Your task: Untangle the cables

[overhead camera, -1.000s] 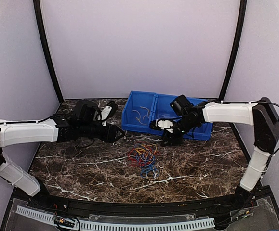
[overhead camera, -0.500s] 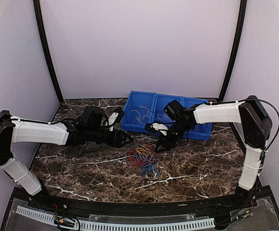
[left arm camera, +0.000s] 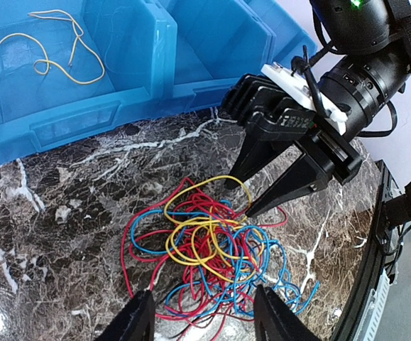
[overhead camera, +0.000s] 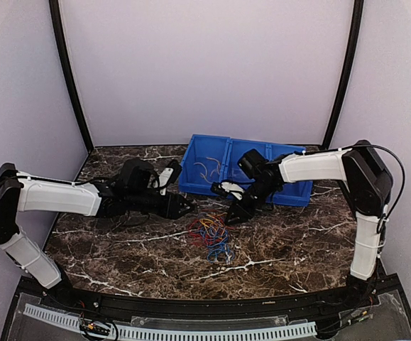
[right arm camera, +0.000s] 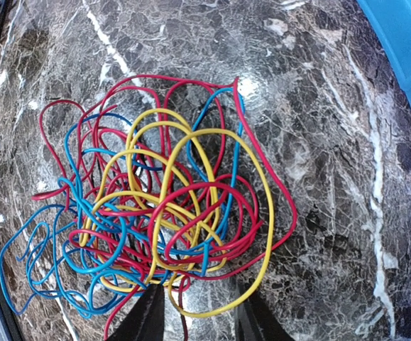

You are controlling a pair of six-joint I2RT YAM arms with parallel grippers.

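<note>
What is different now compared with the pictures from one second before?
The left arm reached rightward and the right arm leftward, so both open jaws now flank the tangled bunch of thin red, blue and yellow cables. Nothing was grasped. The cables and the blue plastic bin stayed put.

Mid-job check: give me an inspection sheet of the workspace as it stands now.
Surface: dark marble tabletop, white veins.
Job's things: cables, red, blue, yellow, one tangled bunch mid-table; loose yellow wire in the blue bin, left compartment.
Clutter: nothing seen.
Grippers: left gripper open, by the bunch's left side; right gripper open, tips at its far edge.
Cables: black lead loops off the right arm.
Surroundings: pale walls, black frame posts.
</note>
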